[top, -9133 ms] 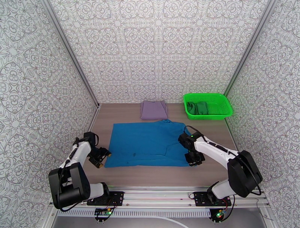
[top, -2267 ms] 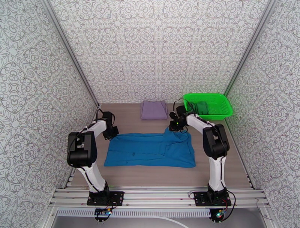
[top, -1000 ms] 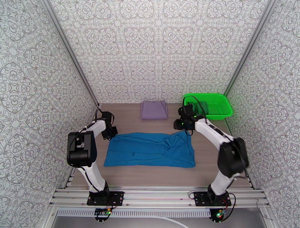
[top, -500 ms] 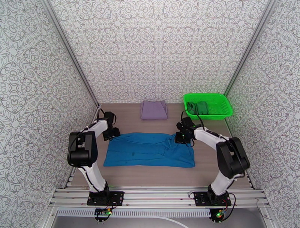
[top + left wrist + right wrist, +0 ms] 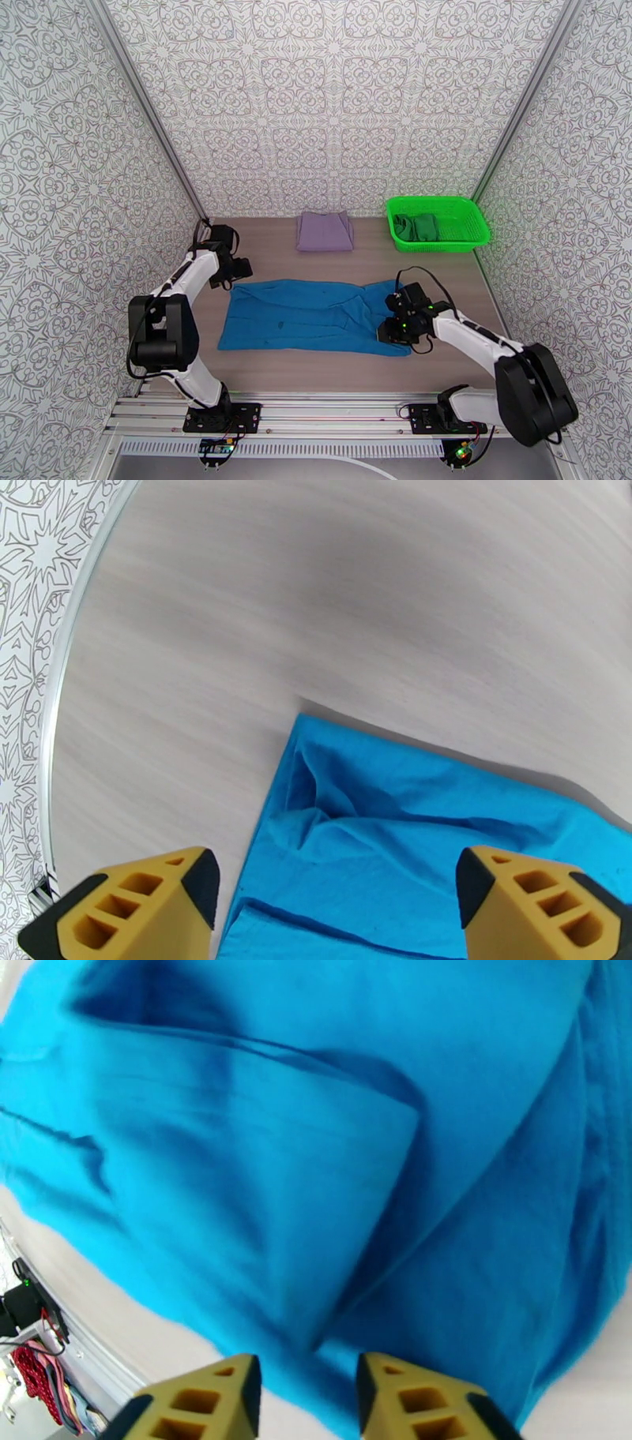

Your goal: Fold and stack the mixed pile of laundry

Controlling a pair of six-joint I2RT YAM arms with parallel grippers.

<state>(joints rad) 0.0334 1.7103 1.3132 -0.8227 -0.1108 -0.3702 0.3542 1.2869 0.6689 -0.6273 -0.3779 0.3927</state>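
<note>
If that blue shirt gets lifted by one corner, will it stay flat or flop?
Probably flop: the blue shirt lies limp in soft wrinkles and folded layers. It seems light, since its thin edges hug the table. Pushed, it would likely bunch up rather than slide whole.

Top view high, looking down; wrist views close, downward; all share blue garment.

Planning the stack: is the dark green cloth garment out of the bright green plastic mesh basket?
No, the dark green cloth garment lies inside the bright green plastic mesh basket.
</note>
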